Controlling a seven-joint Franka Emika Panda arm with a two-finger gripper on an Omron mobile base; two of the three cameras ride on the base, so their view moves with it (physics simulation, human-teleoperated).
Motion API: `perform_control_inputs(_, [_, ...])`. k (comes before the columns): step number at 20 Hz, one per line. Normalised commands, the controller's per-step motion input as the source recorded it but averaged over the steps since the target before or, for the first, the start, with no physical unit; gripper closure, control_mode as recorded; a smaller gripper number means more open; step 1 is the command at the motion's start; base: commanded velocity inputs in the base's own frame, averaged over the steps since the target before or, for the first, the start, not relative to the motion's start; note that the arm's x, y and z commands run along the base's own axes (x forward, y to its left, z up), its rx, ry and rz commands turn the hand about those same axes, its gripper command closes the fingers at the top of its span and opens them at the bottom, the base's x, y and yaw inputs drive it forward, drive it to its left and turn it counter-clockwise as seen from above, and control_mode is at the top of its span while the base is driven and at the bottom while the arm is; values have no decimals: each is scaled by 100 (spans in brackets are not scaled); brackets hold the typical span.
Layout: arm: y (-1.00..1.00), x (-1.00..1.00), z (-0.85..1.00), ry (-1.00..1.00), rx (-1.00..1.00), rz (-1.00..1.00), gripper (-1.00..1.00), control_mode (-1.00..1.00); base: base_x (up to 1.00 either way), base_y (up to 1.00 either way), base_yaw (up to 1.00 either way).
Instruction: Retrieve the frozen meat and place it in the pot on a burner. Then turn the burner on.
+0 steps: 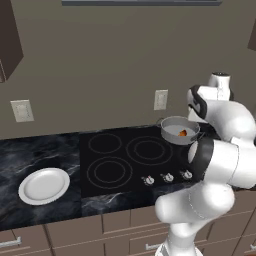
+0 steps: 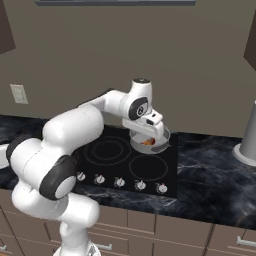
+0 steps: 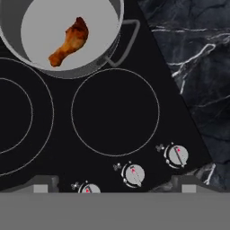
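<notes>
dark marble counter point(image 1: 30, 150) holds a white plate point(image 1: 44, 185) at left, then a black cooktop point(image 1: 115, 160). at its back right burner, the frozen meat point(image 3: 68, 42) already lies inside the pot point(image 3: 110, 49). gripper point(image 3: 115, 186) hangs above, jaws apart and empty. knobs point(image 3: 177, 155) remain unturned, so lighting the burner is left.

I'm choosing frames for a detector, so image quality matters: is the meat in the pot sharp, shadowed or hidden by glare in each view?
Hand view: frozen meat crisp on the pot's pale floor, evenly lit, no glare. Left base view: a tiny soft orange speck. Right base view: small, partly hidden behind the hand.
</notes>
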Motion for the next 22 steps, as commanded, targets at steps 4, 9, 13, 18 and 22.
perform_control_inputs(4, [11,-61,0,-5,0,11,-100,-100,0,0,0])
perform_control_inputs(9, [17,-42,0,-3,0,13,-100,-100,0,0,0])
perform_control_inputs(13, [4,-23,-9,0,-1,15,-100,-100,0,0,0])
perform_control_inputs(18, [0,-9,-20,0,-5,23,-100,-100,0,0,0])
perform_control_inputs(22, [0,-3,-12,5,-4,14,-100,-100,0,0,0])
